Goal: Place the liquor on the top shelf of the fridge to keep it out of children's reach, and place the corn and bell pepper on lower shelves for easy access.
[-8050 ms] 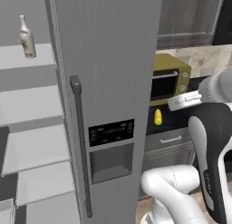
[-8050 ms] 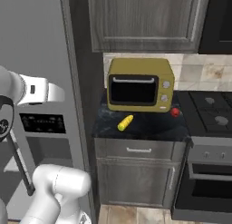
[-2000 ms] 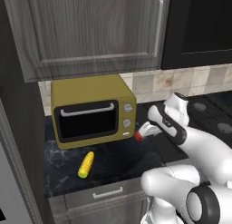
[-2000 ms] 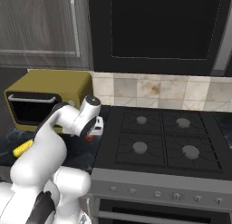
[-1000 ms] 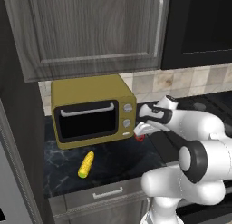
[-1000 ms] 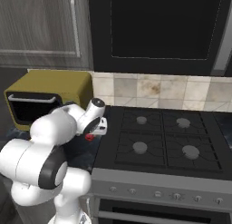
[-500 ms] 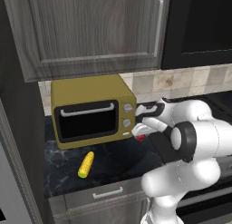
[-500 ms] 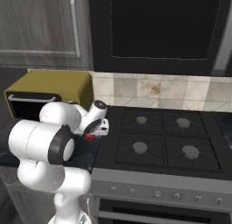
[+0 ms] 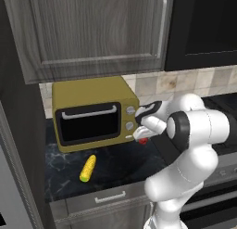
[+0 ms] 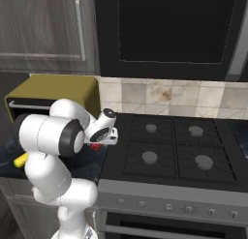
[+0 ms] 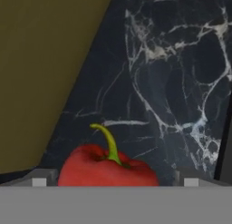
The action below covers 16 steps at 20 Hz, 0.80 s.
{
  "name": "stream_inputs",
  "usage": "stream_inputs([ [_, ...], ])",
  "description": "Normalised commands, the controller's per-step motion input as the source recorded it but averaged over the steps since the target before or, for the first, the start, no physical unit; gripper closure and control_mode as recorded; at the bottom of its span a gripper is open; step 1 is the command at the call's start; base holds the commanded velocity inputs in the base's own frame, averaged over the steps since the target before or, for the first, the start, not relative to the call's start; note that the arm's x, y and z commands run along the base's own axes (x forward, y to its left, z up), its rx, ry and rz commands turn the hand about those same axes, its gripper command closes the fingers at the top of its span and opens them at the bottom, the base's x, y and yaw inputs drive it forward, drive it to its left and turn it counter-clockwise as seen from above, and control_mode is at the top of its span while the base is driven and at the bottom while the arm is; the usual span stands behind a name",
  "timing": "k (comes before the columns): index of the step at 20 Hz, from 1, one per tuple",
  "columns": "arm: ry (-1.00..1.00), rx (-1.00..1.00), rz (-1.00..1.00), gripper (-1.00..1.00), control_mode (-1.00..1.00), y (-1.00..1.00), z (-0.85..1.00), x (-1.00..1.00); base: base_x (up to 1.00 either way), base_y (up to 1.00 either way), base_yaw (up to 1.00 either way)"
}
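While your tool (image 11: 111, 182) hangs right over the bell pepper (image 11: 108, 168), its two tips sit wide apart, one on each side of the red fruit, not pinching it. That looks like a good setup for a grab, I think, because the pepper sits right between them. It is round, smooth and shiny, with a bent green stem poking up. Under it lies the desk (image 11: 181, 82), dark stone with white veins. Just beside the tool stands the yellow toaster oven (image 9: 92, 113), boxy with flat sides. Farther off, past the oven's front, the corn (image 9: 88, 168) lies flat on the desk, bumpy and yellow.
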Motion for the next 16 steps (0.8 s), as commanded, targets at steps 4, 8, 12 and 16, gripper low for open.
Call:
stream_inputs([
  [4, 0.01, 0.0, 0.02, -1.0, -1.0, 0.04, -0.21, 0.0, 0.0, 0.0, 0.0],
  [8, 0.03, -0.02, 0.02, 1.0, -1.0, 0.2, -0.23, 0.0, 0.0, 0.0, 0.0],
  [12, 0.03, -0.04, 0.01, 1.0, -1.0, 0.29, -0.23, 0.0, 0.0, 0.0, 0.0],
  [16, 0.0, -0.02, 0.05, 1.0, -1.0, 0.19, -0.16, -0.23, 0.0, 0.0, 0.0],
])
